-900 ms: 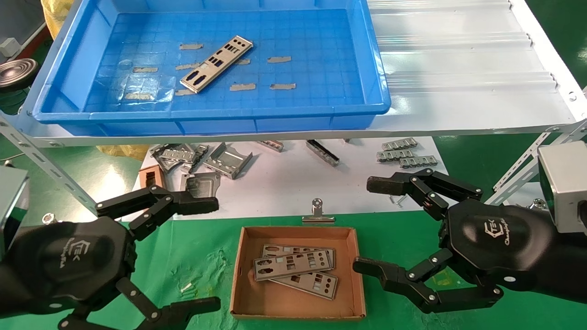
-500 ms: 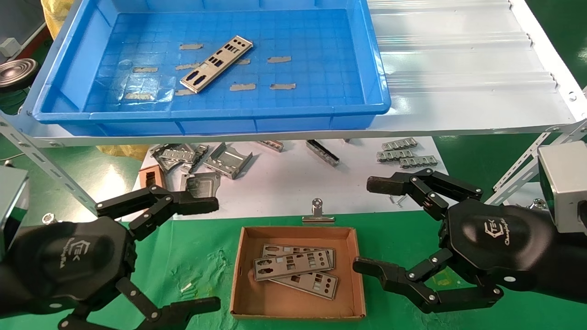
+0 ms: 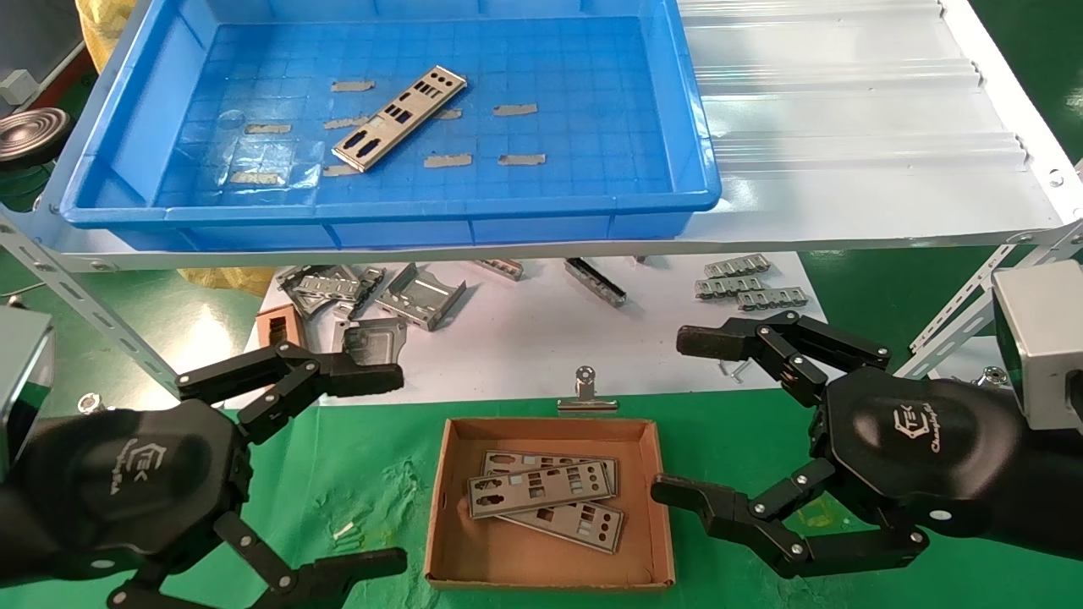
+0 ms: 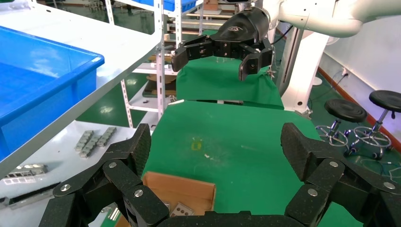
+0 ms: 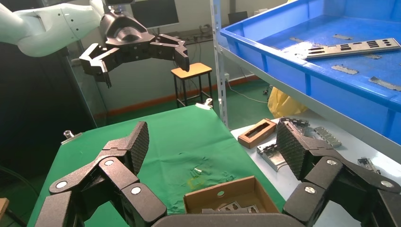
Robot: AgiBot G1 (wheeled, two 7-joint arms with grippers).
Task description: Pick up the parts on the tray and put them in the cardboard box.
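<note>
Below the shelf's front edge, a white sheet (image 3: pixel 541 338) carries bent grey brackets (image 3: pixel 420 296), a dark narrow frame (image 3: pixel 595 282), a cluster of slotted metal strips (image 3: pixel 749 283) and a small brown rectangular frame piece (image 3: pixel 277 326). A silver binder clip (image 3: pixel 585 393) lies just beyond the far wall of the cardboard box (image 3: pixel 442 499), which sits on the green cloth (image 3: pixel 372 474) between the two grippers. Nothing stands between either gripper and the box or the tray.

The blue tray (image 3: pixel 702 144) rests on the white metal shelf (image 3: pixel 846 127). On its grid floor one punched silver plate (image 3: pixel 399 117) lies diagonally among grey tape strips (image 3: pixel 515 109). In the box, three plates (image 3: pixel 541 489) lie stacked and fanned, overlapping one another.

The left gripper (image 3: pixel 385 469) hovers to the left of the box, its fingers spread wide and holding nothing. The right gripper (image 3: pixel 677 414) hovers at the box's right, equally spread and empty, its lower finger (image 3: pixel 702 503) close to the box's right wall.

Compared with the earlier frames, nothing has shifted: both grippers, the plates and the box stay where they were.
</note>
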